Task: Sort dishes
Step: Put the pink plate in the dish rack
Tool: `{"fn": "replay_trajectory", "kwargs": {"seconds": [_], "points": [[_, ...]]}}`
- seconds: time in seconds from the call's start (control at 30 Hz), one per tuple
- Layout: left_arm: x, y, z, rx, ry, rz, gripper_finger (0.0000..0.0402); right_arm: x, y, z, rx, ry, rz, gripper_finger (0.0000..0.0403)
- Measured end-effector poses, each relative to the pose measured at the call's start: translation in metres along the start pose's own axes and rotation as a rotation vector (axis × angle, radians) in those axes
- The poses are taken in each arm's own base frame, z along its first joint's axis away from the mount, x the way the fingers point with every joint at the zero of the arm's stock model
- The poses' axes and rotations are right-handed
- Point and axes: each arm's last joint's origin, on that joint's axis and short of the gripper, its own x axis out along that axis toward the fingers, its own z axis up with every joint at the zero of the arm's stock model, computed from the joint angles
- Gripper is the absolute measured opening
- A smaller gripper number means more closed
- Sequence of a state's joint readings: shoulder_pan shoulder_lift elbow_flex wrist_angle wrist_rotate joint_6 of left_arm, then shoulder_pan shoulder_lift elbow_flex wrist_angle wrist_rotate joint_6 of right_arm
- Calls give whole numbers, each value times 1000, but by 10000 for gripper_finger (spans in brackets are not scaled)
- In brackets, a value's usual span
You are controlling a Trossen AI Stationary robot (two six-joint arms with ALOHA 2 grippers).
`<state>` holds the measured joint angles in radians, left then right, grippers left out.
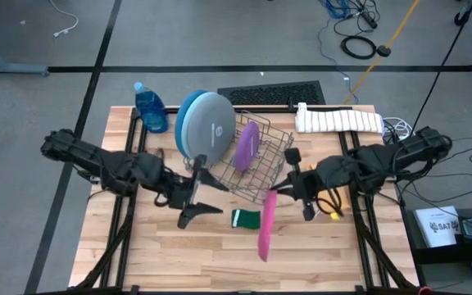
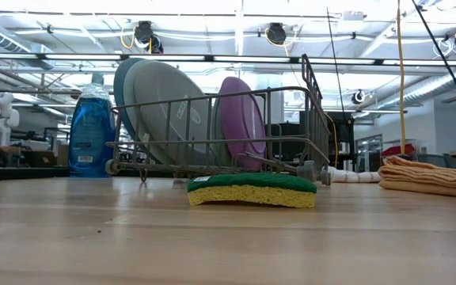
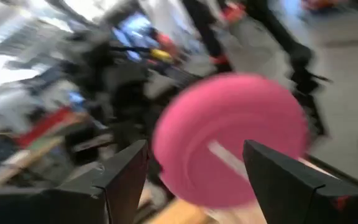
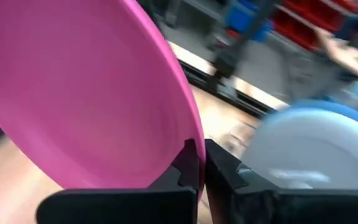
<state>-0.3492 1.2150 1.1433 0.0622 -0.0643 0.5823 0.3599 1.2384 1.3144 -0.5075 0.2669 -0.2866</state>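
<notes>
A pink plate (image 1: 265,225) hangs on edge above the table's middle, with my right gripper (image 1: 279,193) shut on it. My left gripper (image 1: 207,190) stands open to the plate's left, pointing level at its face (image 3: 229,146), apart from it. In the grey wire rack (image 1: 260,164) at the back, a deep-blue plate (image 1: 184,123), a pale-blue plate (image 1: 213,127) and a purple plate (image 1: 247,144) stand on their rims. The low view shows neither gripper nor the pink plate. My right gripper pinches the pink plate's rim (image 4: 190,134) between its two fingers, one on each face, at the plate's far end (image 1: 271,197). The fingers come from the table's right, slanting down. The plate hangs on edge below them, clear of the table.
A green-and-yellow sponge (image 1: 246,218) lies on the wood just left of the hanging plate. A blue soap bottle (image 1: 150,106) stands at the back left, and a folded white towel (image 1: 338,120) lies at the back right. Bare wood runs along the near edge.
</notes>
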Motion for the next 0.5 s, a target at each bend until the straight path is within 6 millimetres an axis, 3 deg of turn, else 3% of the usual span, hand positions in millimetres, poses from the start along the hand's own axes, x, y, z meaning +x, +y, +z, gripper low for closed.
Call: {"fn": "replay_trajectory", "kwargs": {"seconds": [0.1, 0.3, 0.5], "points": [[10, 2, 7, 8, 73, -89, 264, 4, -9, -2, 26, -35, 91, 1], [23, 5, 18, 157, 84, -107, 264, 24, -27, -15, 138, 7, 186, 1], [39, 0, 16, 242, 146, -176, 264, 52, -36, -33, 290, 87, 389, 1]]}}
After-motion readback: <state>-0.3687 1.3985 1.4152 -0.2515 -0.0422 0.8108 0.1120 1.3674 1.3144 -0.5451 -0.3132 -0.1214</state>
